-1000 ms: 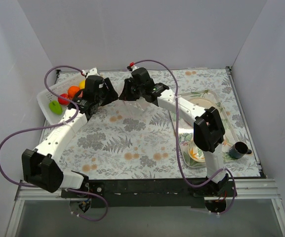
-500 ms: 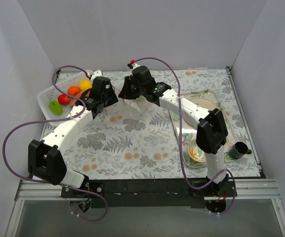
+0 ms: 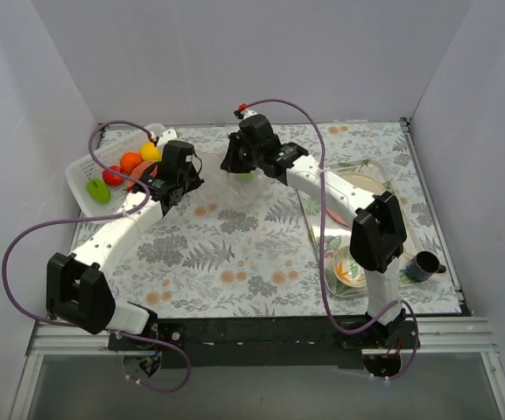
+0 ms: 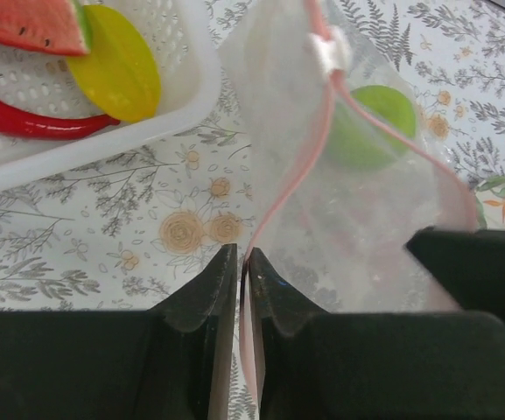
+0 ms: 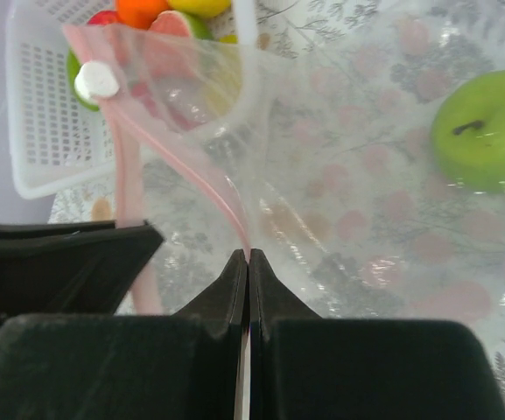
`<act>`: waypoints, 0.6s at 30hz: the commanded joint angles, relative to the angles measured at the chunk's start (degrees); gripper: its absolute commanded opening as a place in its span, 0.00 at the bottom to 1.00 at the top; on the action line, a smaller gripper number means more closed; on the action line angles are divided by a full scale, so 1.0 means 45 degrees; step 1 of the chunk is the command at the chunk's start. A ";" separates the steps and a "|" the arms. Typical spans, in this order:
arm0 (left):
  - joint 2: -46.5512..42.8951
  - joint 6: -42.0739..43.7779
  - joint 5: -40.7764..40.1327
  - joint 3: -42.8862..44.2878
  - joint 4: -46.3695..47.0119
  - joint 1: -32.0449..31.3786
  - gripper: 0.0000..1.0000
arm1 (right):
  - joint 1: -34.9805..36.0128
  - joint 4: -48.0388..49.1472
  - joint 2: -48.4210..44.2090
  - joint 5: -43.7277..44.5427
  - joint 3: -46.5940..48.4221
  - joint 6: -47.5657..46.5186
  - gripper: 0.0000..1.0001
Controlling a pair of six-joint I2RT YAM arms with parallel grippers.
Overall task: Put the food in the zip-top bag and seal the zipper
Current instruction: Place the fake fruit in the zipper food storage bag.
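Left wrist view: the left pincer (image 4: 241, 254) is seen almost closed, with the pale-pink zipper strip (image 4: 298, 171) of the clear floppy zip-top bag (image 4: 366, 210) pinched at one lip. In the right wrist view the right pincer (image 5: 248, 255) is clamped flat on the strip at the other lip. The bag is seen on the fern-patterned counter (image 4: 103, 245), just beside the white slotted plastic basket (image 4: 186, 101), with its mouth spread between the two arms. One glossy green toy apple (image 5: 484, 131) appears to be inside. The yellow toy lemon (image 4: 116, 70), the red watermelon slice (image 4: 24, 22) and the orange toy fruit (image 5: 140, 9) are left in the basket. Risks, as judged: only a thin edge of slick film is gripped, so a lip could be pulled out if the arms are spread further, and the mouth would collapse. No pincer is free for the remaining fruit. If one lip is released, the mouth is likely to sag shut, or the bag to be tipped and the apple rolled out. The small white tab (image 5: 97, 81) is set on the strip away from both pincers, so sealing could be blocked by film bunched ahead of it.
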 commanded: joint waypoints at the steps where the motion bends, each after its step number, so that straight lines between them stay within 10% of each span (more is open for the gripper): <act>1: -0.0927 0.0010 -0.0612 -0.0712 0.0014 0.0447 0.10 | -0.0482 -0.0520 -0.0971 0.1573 0.0584 -0.0635 0.01; 18: 0.0829 0.0186 0.2103 0.0009 0.2593 0.0859 0.02 | 0.0670 -0.3295 0.0374 0.4391 0.4979 -0.3097 0.01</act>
